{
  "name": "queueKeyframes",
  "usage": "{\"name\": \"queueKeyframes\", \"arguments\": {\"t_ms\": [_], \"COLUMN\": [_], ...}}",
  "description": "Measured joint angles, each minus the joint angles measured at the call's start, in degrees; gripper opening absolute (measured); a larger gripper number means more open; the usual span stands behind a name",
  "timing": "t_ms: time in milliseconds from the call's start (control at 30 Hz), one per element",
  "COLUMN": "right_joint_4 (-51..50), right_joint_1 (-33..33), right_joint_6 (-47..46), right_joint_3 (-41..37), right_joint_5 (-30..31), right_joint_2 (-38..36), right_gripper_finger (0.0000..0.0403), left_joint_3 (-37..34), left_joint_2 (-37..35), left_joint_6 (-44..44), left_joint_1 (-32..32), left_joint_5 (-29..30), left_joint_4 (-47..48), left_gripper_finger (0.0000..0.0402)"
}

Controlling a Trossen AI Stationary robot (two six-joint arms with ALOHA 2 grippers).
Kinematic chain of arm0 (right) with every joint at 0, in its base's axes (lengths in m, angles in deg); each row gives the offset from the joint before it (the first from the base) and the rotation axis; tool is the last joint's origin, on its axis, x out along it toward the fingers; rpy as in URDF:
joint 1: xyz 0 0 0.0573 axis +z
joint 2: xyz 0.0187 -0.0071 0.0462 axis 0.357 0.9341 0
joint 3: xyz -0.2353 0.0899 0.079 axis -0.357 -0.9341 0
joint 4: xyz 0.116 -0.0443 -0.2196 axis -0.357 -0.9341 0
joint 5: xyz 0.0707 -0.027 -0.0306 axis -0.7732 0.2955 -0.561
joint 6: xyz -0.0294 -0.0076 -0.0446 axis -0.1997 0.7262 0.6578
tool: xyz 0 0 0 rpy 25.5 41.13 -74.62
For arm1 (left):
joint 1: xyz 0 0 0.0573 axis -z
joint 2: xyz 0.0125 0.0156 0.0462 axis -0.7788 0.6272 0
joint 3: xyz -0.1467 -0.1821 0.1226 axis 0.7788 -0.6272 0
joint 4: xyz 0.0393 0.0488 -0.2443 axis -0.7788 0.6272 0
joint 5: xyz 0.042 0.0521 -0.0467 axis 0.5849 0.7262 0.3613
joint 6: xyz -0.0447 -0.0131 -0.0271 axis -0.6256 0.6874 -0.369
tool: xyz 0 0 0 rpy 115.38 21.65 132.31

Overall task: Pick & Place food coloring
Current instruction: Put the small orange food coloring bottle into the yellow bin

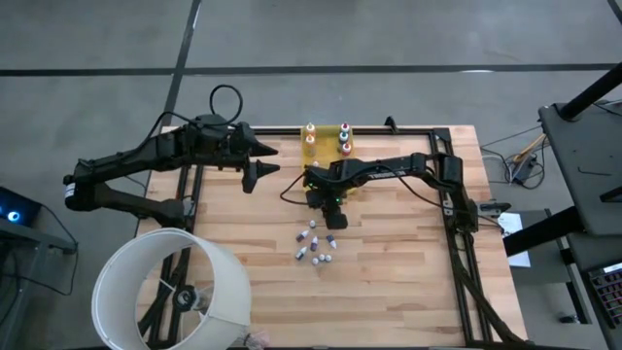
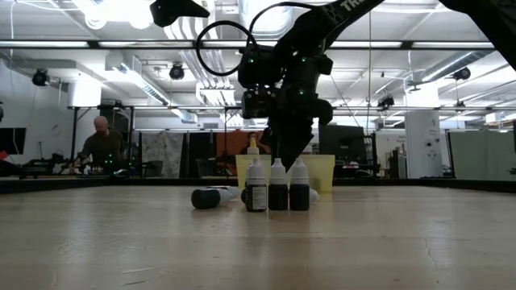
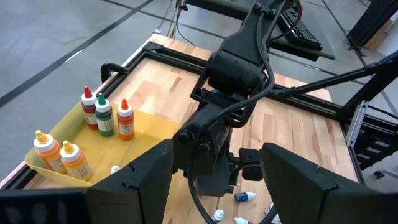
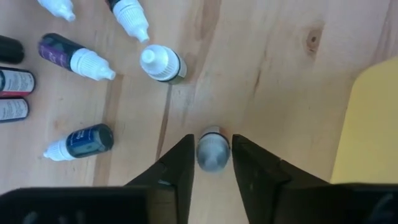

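Several tiny food coloring bottles [image 1: 316,243] stand or lie loose on the wooden table, near its middle. My right gripper [image 4: 212,142] points steeply down over the far edge of that cluster and is shut on one upright bottle [image 4: 213,152] with a pale cap. In the low view it [image 2: 289,157] reaches down behind a row of upright bottles [image 2: 278,192]. A yellow tray [image 1: 326,156] at the far edge holds more bottles [image 3: 106,115]. My left gripper [image 1: 264,160] waits open, raised over the far left. My right gripper pinches the upright bottle's top [image 4: 213,163] between its two fingers, one on each side. The fingers [image 4: 183,155] come from above, pointing steeply down. The bottle stands upright; its foot is hidden below the cap, so whether it rests on the table I cannot tell.
Other bottles lie close by the held one: an upright one [image 4: 163,64] and lying ones [image 4: 81,140], [image 4: 78,57]. Black frame rails [image 1: 457,224] run along the table's sides. A white round shade [image 1: 175,292] stands at the near left corner. A person [image 2: 101,141] is far behind the table.
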Motion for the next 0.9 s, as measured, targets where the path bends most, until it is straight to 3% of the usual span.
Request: {"name": "queueKeyframes", "arguments": {"t_ms": [233,667,900], "right_joint_4": [-0.1,-9.0,-11.0], "right_joint_1": [0.0,-1.0,-7.3], "right_joint_6": [0.0,-7.8,-12.0], "right_joint_3": [0.0,4.7,6.9], "right_joint_5": [0.1,2.6,5.7], "right_joint_2": [-0.3,-11.9,-16.2], "right_gripper_finger": [0.0051,0.005,0.005], "left_joint_3": [0.0,0.0,0.0], "left_joint_2": [0.0,0.0,0.0], "left_joint_6": [-0.1,-0.1,-0.1], "left_joint_1": [0.0,0.0,0.0], "left_joint_5": [0.0,0.0,0.0], "left_joint_4": [0.0,-0.2,-1.2], "left_gripper_finger": [0.0213,0.0213,0.0213]}}
